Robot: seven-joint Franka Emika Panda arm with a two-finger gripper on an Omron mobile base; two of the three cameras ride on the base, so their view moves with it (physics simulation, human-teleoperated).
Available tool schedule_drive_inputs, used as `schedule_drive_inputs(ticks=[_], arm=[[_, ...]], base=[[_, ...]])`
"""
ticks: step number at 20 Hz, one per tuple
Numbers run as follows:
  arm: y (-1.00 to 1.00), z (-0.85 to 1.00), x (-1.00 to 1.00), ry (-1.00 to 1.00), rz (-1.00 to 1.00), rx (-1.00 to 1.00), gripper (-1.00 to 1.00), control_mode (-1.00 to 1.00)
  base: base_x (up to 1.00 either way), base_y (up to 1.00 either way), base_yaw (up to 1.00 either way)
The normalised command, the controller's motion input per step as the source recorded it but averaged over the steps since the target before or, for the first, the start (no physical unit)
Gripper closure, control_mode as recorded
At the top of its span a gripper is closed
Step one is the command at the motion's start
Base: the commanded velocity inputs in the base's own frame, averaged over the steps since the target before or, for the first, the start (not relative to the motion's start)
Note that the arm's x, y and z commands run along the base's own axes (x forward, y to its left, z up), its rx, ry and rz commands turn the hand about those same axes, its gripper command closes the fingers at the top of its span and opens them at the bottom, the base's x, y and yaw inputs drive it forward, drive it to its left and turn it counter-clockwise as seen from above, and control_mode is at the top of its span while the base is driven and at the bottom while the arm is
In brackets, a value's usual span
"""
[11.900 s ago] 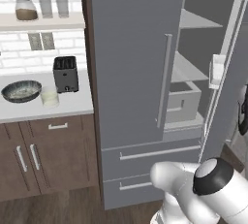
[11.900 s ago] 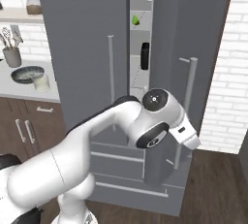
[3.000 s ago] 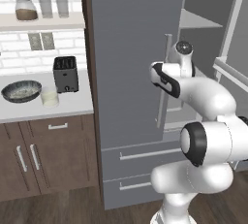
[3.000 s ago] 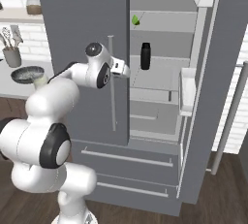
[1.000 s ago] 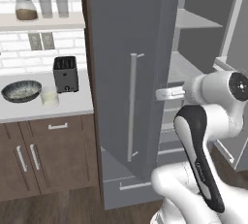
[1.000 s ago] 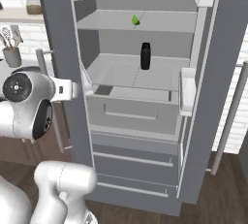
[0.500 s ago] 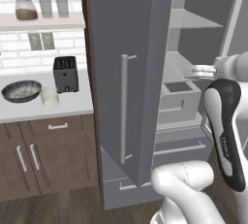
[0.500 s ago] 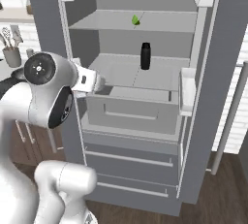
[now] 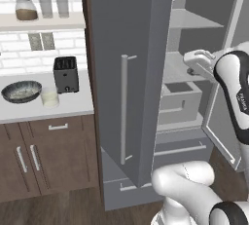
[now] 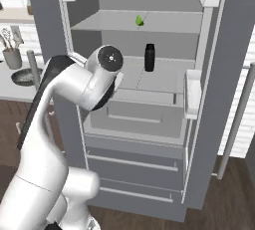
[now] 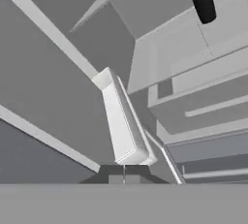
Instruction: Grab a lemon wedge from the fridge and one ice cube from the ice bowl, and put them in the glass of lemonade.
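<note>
Both doors of the fridge (image 10: 149, 124) stand open, and the lemon wedge (image 10: 140, 21) lies on the upper pale shelf (image 10: 149, 24), near the middle from left to right in the right base view. It is tiny and yellow-green; its long axis seems to tilt up to the right, though it is too small to tell which way its tip points. One shelf below, a dark bottle (image 10: 149, 57) stands upright, its long axis vertical, almost straight under the wedge.

The gripper (image 11: 124, 174) shows at the bottom of the hand view with its two dark tips pressed together, nothing between them. It faces the inside of the fridge, near a white door bin (image 11: 123, 121) whose long side runs away from the camera.

On the counter (image 9: 73, 104) to the left of the fridge, the ice bowl (image 9: 21, 91) sits just left of the glass of lemonade (image 9: 49, 96), with a black toaster (image 9: 65, 74) behind the glass. The glass stands upright.
</note>
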Motion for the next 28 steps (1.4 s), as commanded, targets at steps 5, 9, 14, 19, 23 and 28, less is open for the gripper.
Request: schedule_drive_inputs(ticks=[5, 9, 14, 19, 23, 28], arm=[[0.19, -0.29, 0.26, 0.09, 0.21, 0.21, 1.0, -1.0], [0.01, -0.16, 0.02, 0.04, 0.0, 0.08, -1.0, -1.0], [0.05, 0.0, 0.43, 0.02, 0.03, 0.09, -1.0, -1.0], [0.48, 0.0, 0.64, 0.05, 0.05, 0.07, -1.0, -1.0], [0.63, 0.0, 0.12, 0.0, 0.07, 0.05, -1.0, -1.0], [0.78, 0.0, -0.02, 0.0, 0.1, 0.03, -1.0, -1.0]], base=[[0.0, 0.0, 0.0], [0.0, 0.0, 0.0], [0.0, 0.0, 0.0], [0.0, 0.0, 0.0], [0.0, 0.0, 0.0], [0.0, 0.0, 0.0]])
